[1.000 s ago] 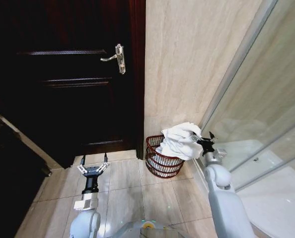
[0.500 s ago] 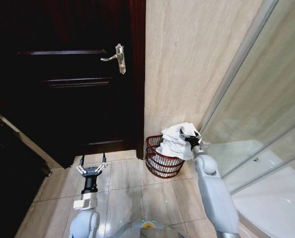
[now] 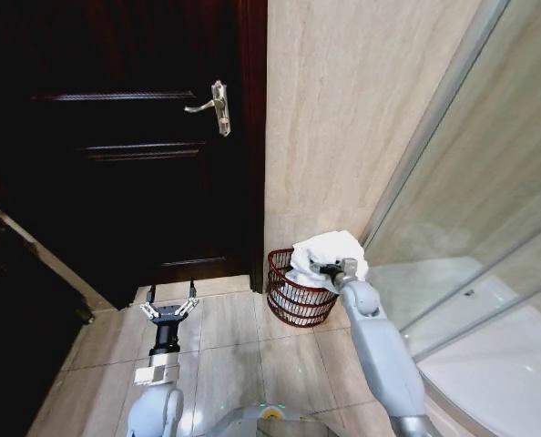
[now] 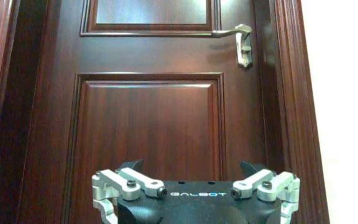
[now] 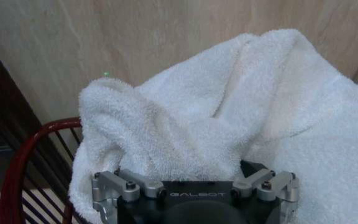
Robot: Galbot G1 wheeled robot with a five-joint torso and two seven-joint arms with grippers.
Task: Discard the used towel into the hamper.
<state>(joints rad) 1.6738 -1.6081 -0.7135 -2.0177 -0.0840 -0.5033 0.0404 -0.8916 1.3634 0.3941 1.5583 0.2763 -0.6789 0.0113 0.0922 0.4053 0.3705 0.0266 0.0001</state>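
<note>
My right gripper [image 3: 323, 268] is pressed into the white towel [image 3: 325, 250], bunched over the hamper [image 3: 289, 296] rim at two o'clock. My left gripper [image 3: 170, 308] hangs parked at ten o'clock, fingers apart, facing the door [image 4: 148, 116].

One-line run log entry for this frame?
right gripper: in white terry towel over red-brown wire hamper | left gripper: open, idle, facing dark wooden door

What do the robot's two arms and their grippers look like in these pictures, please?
Both arms have smooth, rounded light grey shells. The left gripper sits on a black cylindrical wrist behind a silver block, with silver metal linkages and thin dark fingertips. In the wrist views, each gripper has a black body marked GALBOT in pale letters, flanked by silver knuckles with dark screws. The right gripper shows a short silver wrist section.
</note>
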